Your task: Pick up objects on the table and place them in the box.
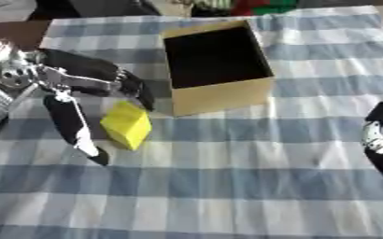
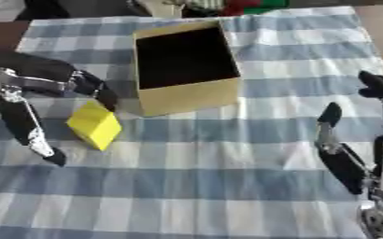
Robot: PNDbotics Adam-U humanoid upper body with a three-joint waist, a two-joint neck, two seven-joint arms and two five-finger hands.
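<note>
A yellow block (image 1: 127,124) lies on the checked cloth, just left of the open cardboard box (image 1: 217,65). My left hand (image 1: 72,88) hovers over and around the block, open, with the thumb (image 1: 74,128) stretched down its left side and the fingers (image 1: 133,88) spread above it; none is curled onto the block. The box stands upright with a dark inside, in which I see nothing. My right hand (image 2: 350,154) rests open near the lower right, fingers up, well away from the block and box.
A blue and white checked cloth (image 1: 227,177) covers the table. Red, green and dark items (image 1: 252,7) sit beyond the far edge. The bare brown table (image 1: 15,30) shows at the far left corner.
</note>
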